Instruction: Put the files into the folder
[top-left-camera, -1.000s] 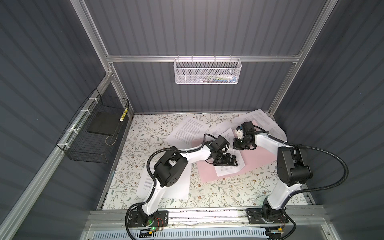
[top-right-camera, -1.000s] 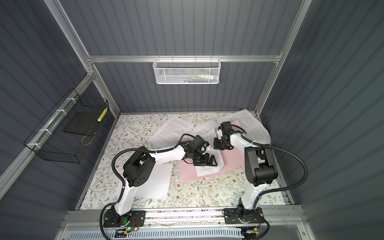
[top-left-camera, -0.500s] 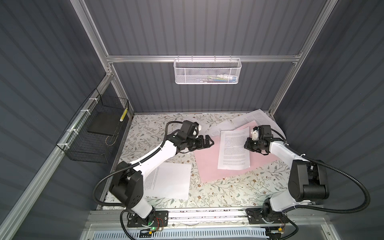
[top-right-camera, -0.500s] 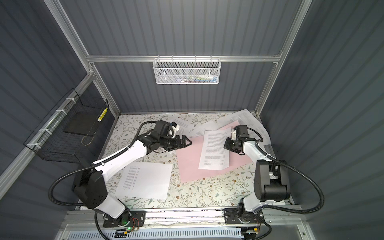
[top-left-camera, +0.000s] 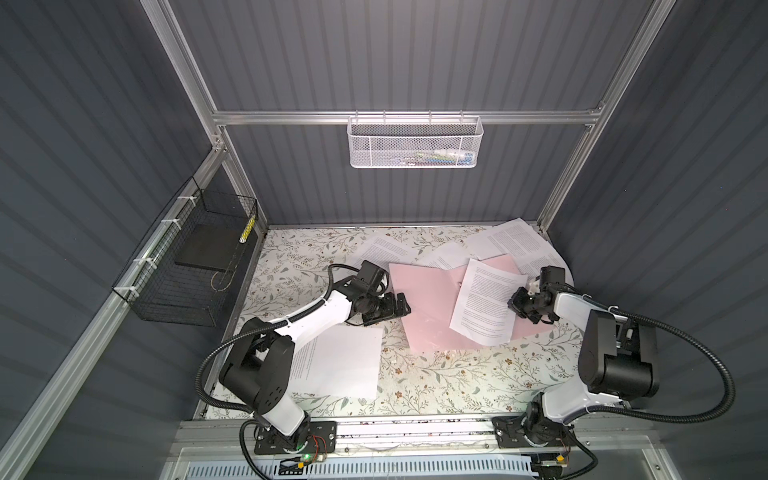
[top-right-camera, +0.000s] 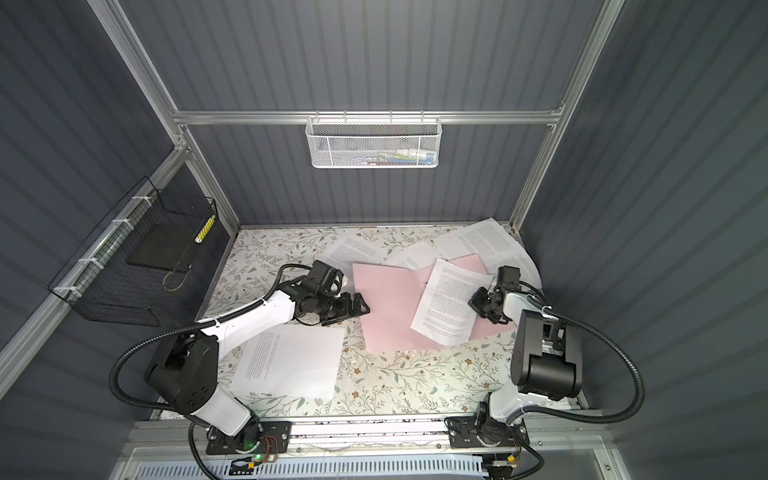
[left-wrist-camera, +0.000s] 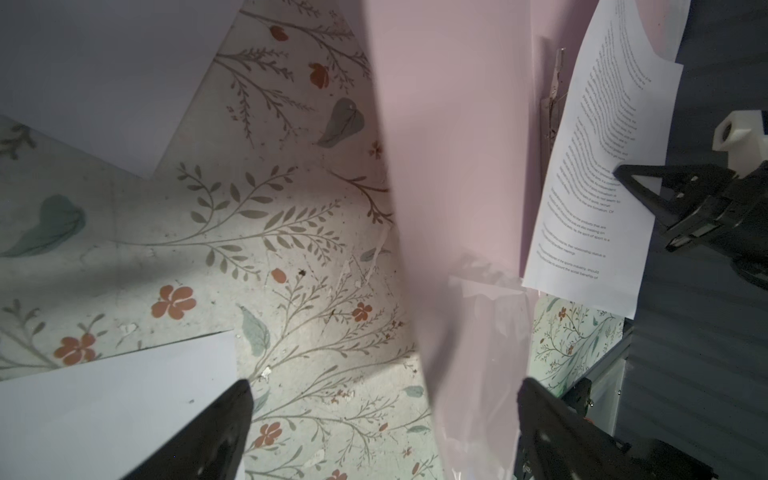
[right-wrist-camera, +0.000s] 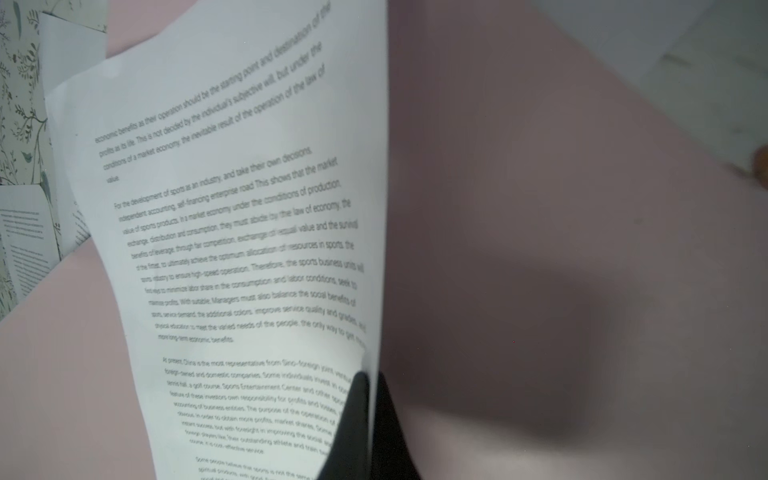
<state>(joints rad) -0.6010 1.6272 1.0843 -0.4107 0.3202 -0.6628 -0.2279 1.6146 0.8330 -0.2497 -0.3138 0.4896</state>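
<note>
Now the open pink folder (top-left-camera: 424, 303) lies right of centre in both top views, one printed sheet (top-left-camera: 484, 305) slanting across its right half. The right gripper (top-left-camera: 514, 302) pinches that sheet's right edge; the left gripper (top-left-camera: 400, 306) gapes wide at the folder's left edge.

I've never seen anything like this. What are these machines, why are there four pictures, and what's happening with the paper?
They are two robot arms bolted along a table's front edge, each ending in a two-fingered gripper. Two pictures look down from overhead; two come from cameras on the arms' wrists. On the flowered table lies an open pink folder, with printed sheets around it. The right gripper pinches one sheet by its edge over the folder. The left gripper is open at the folder's left edge, holding nothing.
</note>
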